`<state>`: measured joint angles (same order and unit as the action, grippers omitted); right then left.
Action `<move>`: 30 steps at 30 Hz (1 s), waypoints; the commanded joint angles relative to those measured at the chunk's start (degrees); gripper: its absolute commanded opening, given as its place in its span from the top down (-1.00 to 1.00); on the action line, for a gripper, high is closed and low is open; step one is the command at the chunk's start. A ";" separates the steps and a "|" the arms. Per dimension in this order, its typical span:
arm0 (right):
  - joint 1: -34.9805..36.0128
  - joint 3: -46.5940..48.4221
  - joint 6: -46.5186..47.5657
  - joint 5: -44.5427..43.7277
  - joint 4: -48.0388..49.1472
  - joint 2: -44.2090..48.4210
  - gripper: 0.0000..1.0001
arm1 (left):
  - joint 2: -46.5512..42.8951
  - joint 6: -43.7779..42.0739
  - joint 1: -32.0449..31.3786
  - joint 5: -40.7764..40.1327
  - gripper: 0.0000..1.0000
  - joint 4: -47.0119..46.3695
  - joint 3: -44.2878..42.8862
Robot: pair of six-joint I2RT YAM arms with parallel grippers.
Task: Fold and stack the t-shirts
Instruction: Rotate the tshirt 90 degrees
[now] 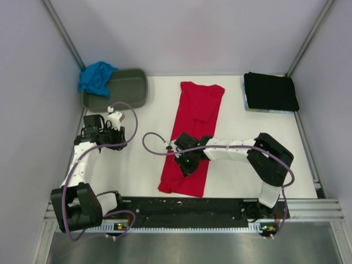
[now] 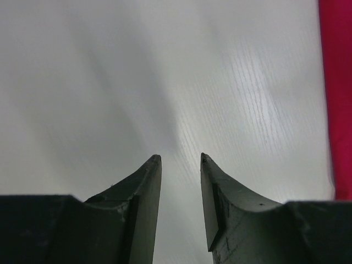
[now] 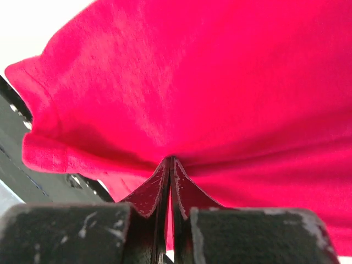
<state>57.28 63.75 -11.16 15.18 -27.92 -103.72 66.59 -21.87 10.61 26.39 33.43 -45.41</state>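
Observation:
The red t-shirt lies as a long narrow strip down the middle of the white table, and fills the right wrist view. My right gripper is over its lower half, jaws shut on a pinch of red cloth. My left gripper hangs over bare table to the left, open and holding nothing; the red t-shirt's edge shows at that view's right. The black t-shirt lies folded at the back right. The turquoise t-shirt is bunched over the tub's left rim.
The grey-green oval tub stands at the back left. Pale walls close in the left, back and right sides. A black rail with the arm bases runs along the front edge. Purple cables loop from both arms.

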 commanded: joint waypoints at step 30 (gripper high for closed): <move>7.06 -5.02 4.13 12.69 9.20 8.61 1.00 | -1.20 -1.77 0.11 2.08 0.20 -0.30 -0.12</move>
<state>64.40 61.80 -7.53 26.89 -19.64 -102.32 66.59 -22.70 10.63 27.62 33.61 -45.41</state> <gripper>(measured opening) 0.003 0.403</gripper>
